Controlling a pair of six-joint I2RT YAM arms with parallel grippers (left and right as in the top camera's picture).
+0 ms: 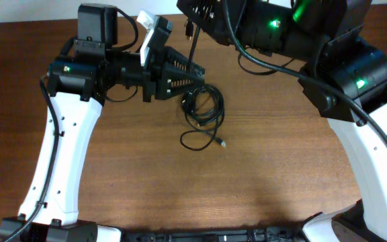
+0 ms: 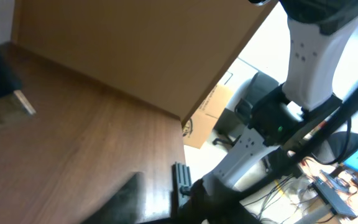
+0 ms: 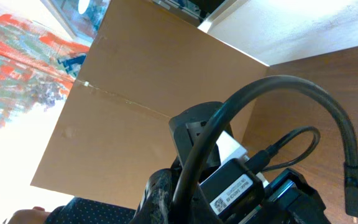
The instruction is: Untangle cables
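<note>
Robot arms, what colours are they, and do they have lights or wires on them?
The left arm and the right arm each have a long white shell with chunky black joints. Small green lights glow on the black parts. Thick black wires run along them. The left gripper is black with ribbed fingers, and a white camera block sits on it.

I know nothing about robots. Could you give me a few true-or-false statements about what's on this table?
1. The cables lie on a wooden table. True.
2. The cables are white. False: they are black.
3. One loose end with a small plug lies on the table. True.
4. The left pincer is down beside the cables on the table. False: its tip is high above them.
</note>
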